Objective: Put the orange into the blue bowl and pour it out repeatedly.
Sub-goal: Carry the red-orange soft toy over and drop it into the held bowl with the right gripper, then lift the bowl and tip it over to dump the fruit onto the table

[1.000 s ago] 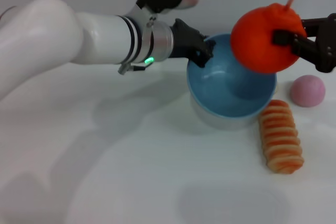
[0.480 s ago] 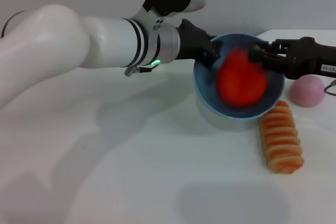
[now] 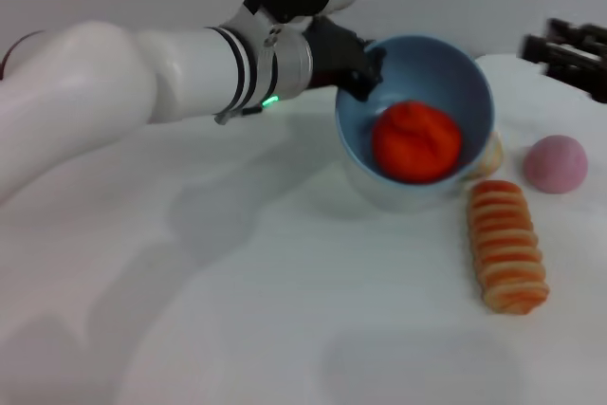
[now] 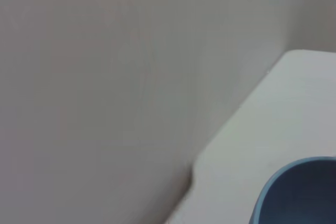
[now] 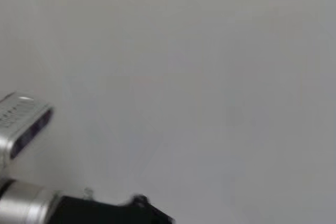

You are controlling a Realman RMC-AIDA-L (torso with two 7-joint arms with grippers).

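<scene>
1. The orange [image 3: 415,142] is seen lying inside the blue bowl [image 3: 432,64], low against the wall nearest the camera, with nothing holding it.
2. The blue bowl is tipped, its mouth turned toward the camera and its far rim raised. Its underside is held clear of the white counter [image 3: 285,310].
3. The left claw [image 3: 358,68] is closed on the bowl's rim at the robot's left side, one dark finger inside the wall and the other outside. In the left wrist view only an arc of the blue rim [image 4: 294,192] is shown.
4. The right claw [image 3: 569,49] is held well apart from the bowl, high at the right edge, with nothing in it. Its fingers are about half open.
5. A striped bread roll [image 3: 507,246] lies just beside the bowl, and a pink ball [image 3: 557,164] sits farther right; neither is touched.
6. The orange is judged light and rounded, with a slightly lumpy skin that should give some grip. It is likely to roll freely once the bowl is tipped further.
7. The orange would best be taken across its widest part, with the claw's fingers on opposite sides.
8. The bowl is judged stiff, smooth plastic; a rim pinch may slip or twist under tilt, so a firm hold is advised.
</scene>
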